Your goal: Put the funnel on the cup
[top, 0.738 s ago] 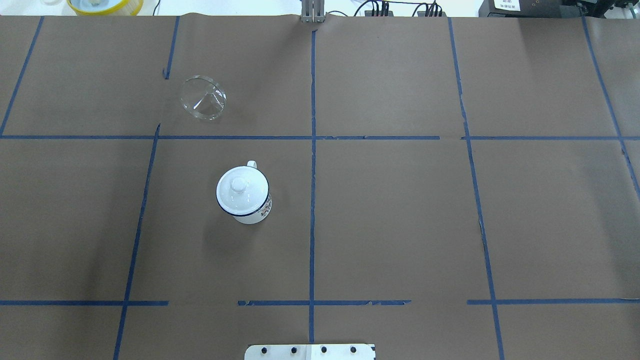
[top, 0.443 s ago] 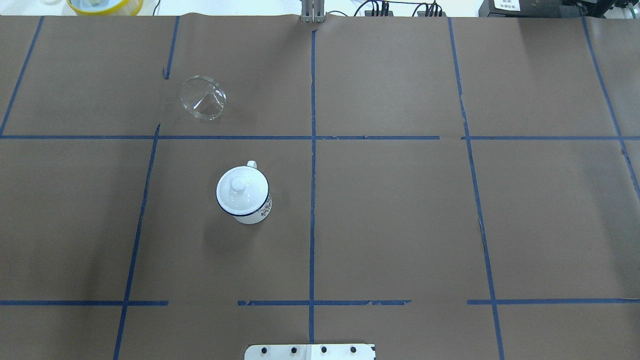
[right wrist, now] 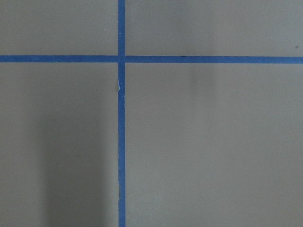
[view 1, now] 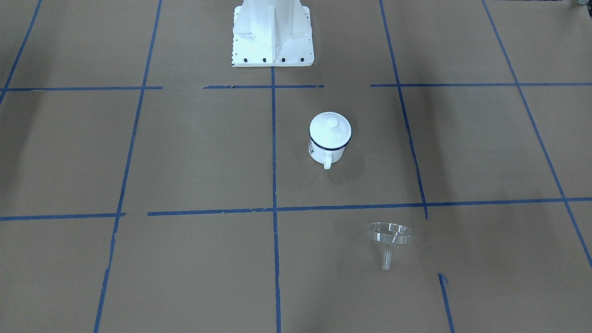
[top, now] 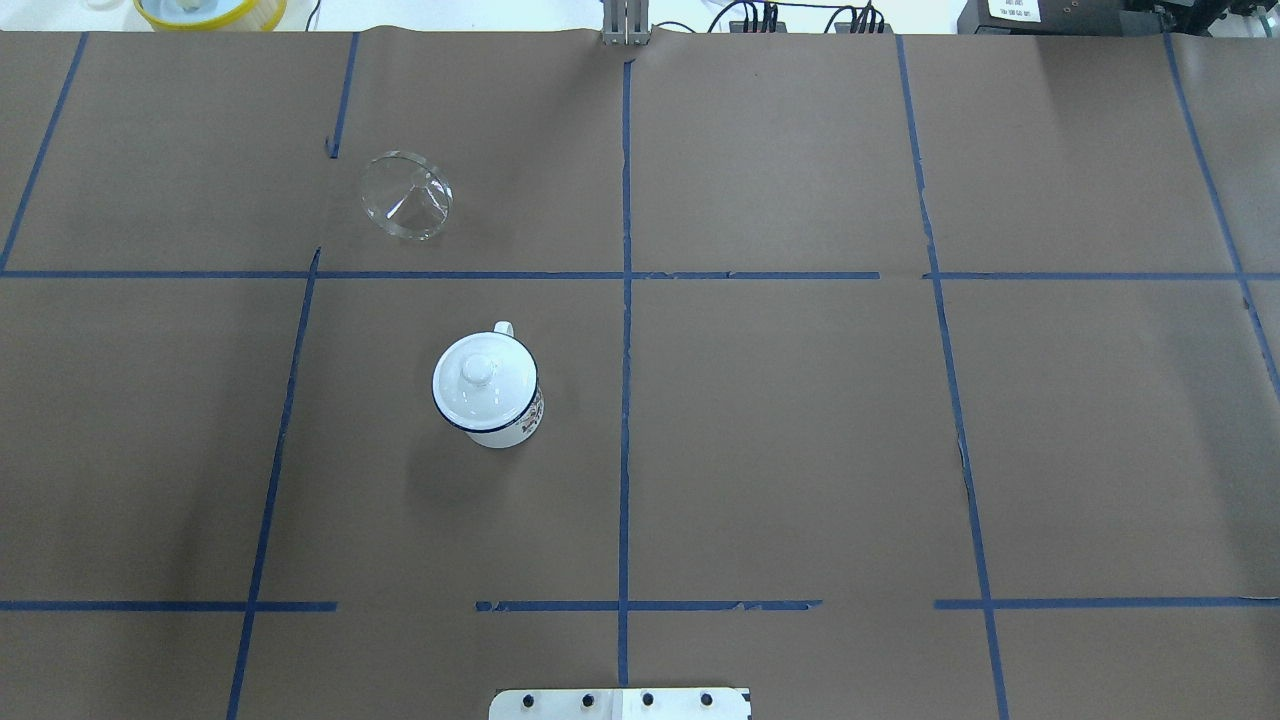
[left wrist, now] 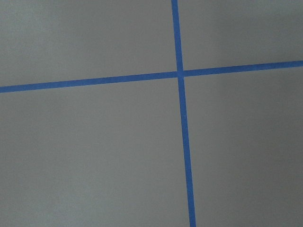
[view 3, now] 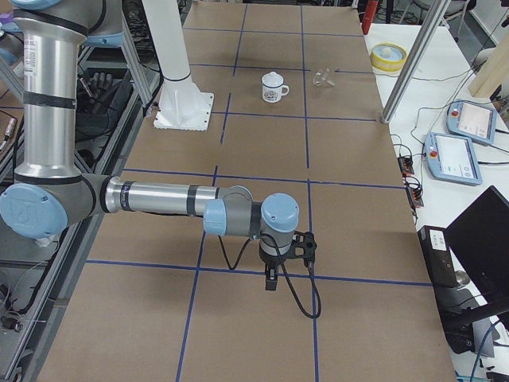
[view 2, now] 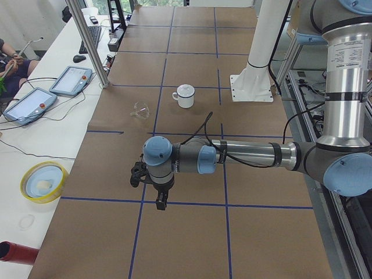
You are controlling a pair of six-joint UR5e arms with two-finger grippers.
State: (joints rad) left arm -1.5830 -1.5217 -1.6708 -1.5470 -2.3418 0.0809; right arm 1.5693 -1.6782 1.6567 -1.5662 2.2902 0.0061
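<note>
**Hands out at the ends, funnel (top: 406, 195) well apart from both**

Seen from the side, the left hand (view 2: 158, 202) hangs over a tape crossing (left wrist: 180, 73) at the left end of the surface (top: 800, 450), and the right hand (view 3: 271, 282) does likewise at the right end. Only the side views catch them, so I can't tell how far either is open, but neither has hold of anything.

The funnel lies tipped on its side in the left half, nearer the left hand. The cup (top: 515, 425) stands upright between the funnel and the robot base (view 1: 273, 41), with a white knobbed lid (top: 478, 368) sitting on it. Its handle points away from the robot.

Against the earlier overhead shots, the funnel, cup and lid are in the same spots.

The printed mark (top: 538, 408) on the cup is too small to read. The label (top: 1015, 10) on the black box (top: 1070, 18) at the far edge is also illegible.
</note>
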